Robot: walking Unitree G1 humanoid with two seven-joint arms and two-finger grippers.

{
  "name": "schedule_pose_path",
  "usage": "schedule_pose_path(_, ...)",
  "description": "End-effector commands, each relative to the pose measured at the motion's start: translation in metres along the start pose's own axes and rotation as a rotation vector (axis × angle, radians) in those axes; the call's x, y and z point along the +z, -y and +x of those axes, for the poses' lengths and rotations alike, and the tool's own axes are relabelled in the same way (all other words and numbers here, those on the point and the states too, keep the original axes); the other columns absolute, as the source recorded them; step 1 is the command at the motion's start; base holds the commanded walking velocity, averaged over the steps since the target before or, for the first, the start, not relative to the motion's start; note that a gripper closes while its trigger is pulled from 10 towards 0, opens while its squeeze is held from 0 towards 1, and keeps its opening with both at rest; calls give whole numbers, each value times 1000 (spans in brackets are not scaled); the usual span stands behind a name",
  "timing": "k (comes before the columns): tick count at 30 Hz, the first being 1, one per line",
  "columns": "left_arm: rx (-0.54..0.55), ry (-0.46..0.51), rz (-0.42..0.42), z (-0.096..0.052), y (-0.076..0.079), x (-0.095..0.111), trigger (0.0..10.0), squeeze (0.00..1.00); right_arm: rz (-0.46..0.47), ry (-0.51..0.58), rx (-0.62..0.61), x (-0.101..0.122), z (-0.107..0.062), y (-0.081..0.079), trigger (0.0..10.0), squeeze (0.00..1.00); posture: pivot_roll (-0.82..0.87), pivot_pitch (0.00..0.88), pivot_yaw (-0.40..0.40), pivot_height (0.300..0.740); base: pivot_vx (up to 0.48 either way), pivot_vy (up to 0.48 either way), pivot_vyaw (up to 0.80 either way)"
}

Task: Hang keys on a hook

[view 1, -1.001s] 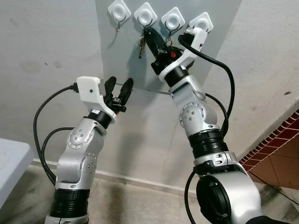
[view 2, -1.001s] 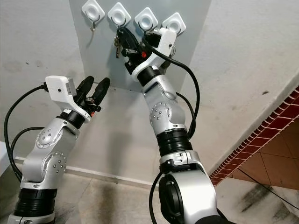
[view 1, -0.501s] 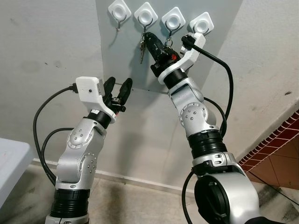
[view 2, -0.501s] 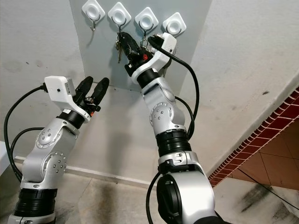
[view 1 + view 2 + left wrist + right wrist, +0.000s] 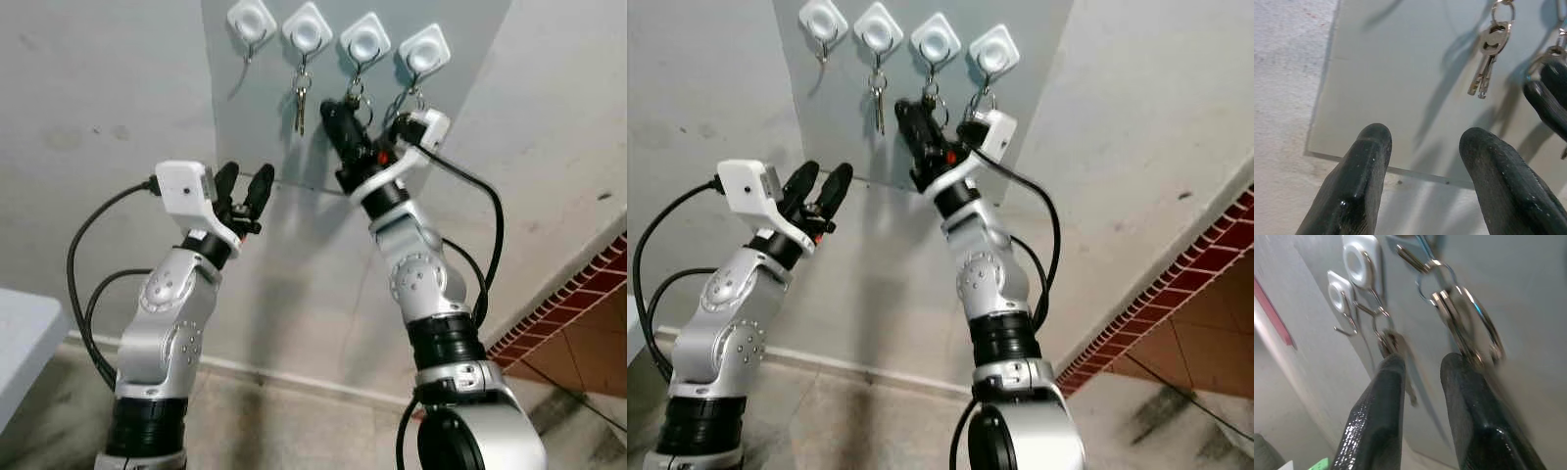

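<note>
Your right gripper (image 5: pixel 338 116), jaws narrow and empty, sits just below-right of the keys (image 5: pixel 300 95); they hang vertically from their hook (image 5: pixel 305 35).

A small bunch of silver metal keys (image 5: pixel 301 101) on a ring hangs straight down from the second white square wall hook (image 5: pixel 306 27) of four in a row, at about 12 o'clock on the grey panel.
</note>
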State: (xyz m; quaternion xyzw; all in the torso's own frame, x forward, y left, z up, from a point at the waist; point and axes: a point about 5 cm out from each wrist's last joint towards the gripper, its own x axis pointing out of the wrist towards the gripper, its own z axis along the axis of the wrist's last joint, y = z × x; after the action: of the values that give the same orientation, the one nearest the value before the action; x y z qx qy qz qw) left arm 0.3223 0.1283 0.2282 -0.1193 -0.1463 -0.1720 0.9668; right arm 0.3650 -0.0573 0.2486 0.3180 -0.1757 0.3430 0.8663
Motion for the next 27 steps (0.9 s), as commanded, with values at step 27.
schedule_pose_path(27, -40, -20, 23, -3, 7, -3, 10000, 0, -209, -296, -179, -44, -121, 50, 10000, 1000, 86, 126, -61, 740, 0, 0, 0)
